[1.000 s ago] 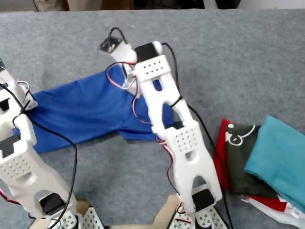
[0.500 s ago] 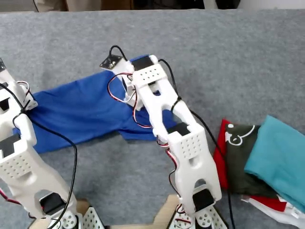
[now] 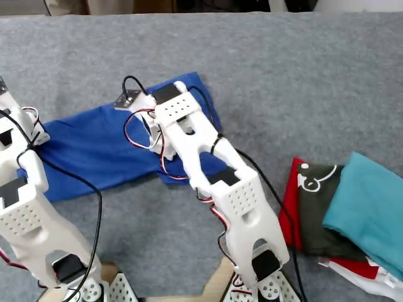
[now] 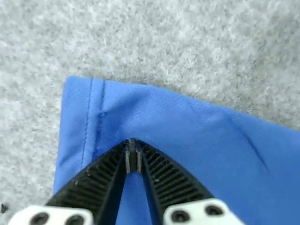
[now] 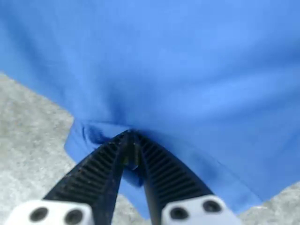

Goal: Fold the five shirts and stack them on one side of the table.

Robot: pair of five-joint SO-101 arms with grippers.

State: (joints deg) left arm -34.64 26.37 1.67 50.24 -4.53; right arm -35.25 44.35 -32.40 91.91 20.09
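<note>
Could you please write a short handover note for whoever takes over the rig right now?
Left gripper: shut on the blue shirt, near a hemmed corner.
Right gripper: shut on the blue shirt, near its edge.
Pile at the right of the table in the high view: teal shirt over dark shirt, red shirt, white shirt.
Done: four shirts piled.
Left: fold the blue shirt and add it to the pile.

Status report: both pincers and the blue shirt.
Left pincer shut on blue shirt, hem corner. Right pincer shut on its bunched edge. Other shirts piled apart.
</note>
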